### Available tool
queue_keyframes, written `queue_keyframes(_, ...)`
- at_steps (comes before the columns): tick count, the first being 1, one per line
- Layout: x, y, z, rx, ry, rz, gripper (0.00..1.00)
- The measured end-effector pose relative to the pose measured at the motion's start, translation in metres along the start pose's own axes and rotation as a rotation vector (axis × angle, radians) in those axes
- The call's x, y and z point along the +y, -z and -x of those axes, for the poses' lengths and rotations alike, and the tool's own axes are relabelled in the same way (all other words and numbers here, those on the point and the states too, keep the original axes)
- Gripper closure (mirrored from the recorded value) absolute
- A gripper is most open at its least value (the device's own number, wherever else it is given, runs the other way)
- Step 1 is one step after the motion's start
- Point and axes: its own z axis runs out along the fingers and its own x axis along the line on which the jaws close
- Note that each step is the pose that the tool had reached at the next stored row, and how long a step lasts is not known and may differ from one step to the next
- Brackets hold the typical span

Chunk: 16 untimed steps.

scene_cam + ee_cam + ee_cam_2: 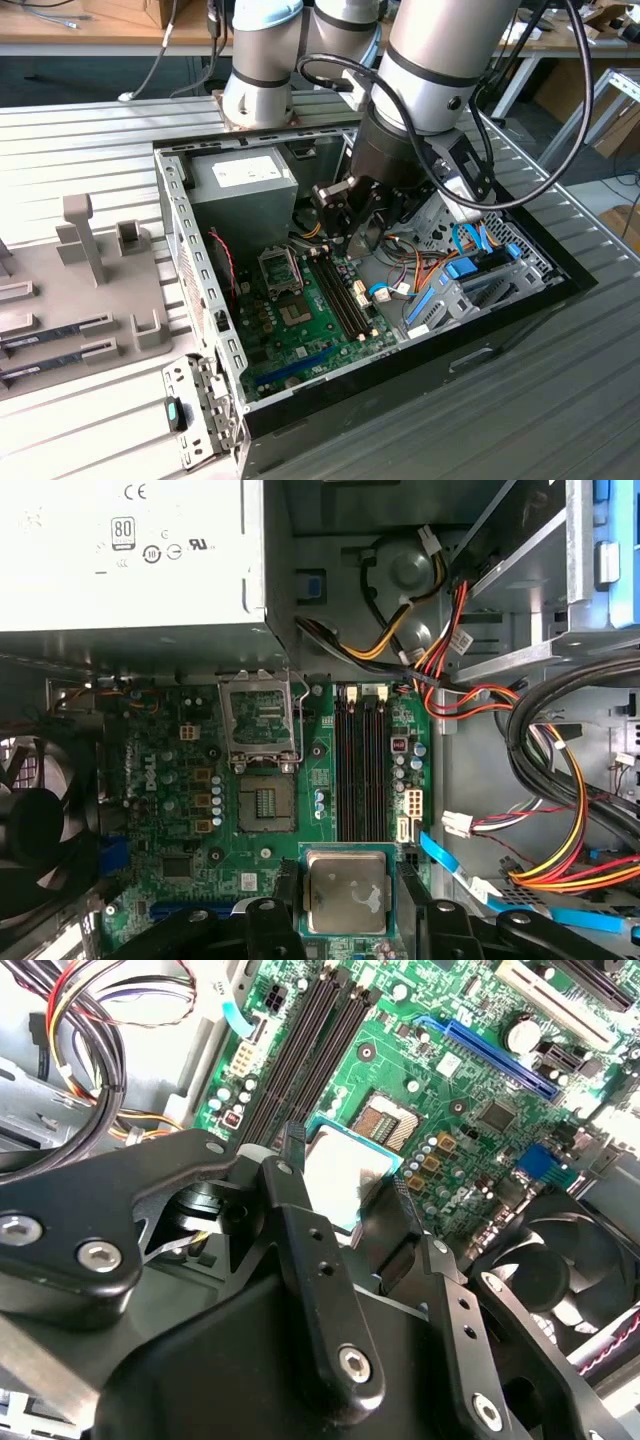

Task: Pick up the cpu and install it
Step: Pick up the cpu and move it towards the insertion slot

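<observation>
- One open computer case [520,300] was carried by a ribbed metal table [540,420]; a grey fixture tray [60,290] was laid at the exterior view's left.
- One green motherboard [300,335] was seated inside, with four black memory slots [362,770] and one uncovered socket [262,805].
- The cpu [347,892] was pinched by its edges in the gripper [348,882], held over the motherboard, apart from the socket.
- A printed label [243,172] was carried by the power supply [250,195] at the case's far corner.

A grey ribbed metal table [560,400] spreads across the foreground under even indoor light. Behind it a wooden desk [80,35] runs along the back, dark underneath. Brown cardboard boxes [622,125] stand at the exterior view's right.
</observation>
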Motion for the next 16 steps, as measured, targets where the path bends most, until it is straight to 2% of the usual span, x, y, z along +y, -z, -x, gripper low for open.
queue_keyframes(16, -0.0025, -0.0109, 0.0002, 0.0, 0.0, 0.0, 0.53)
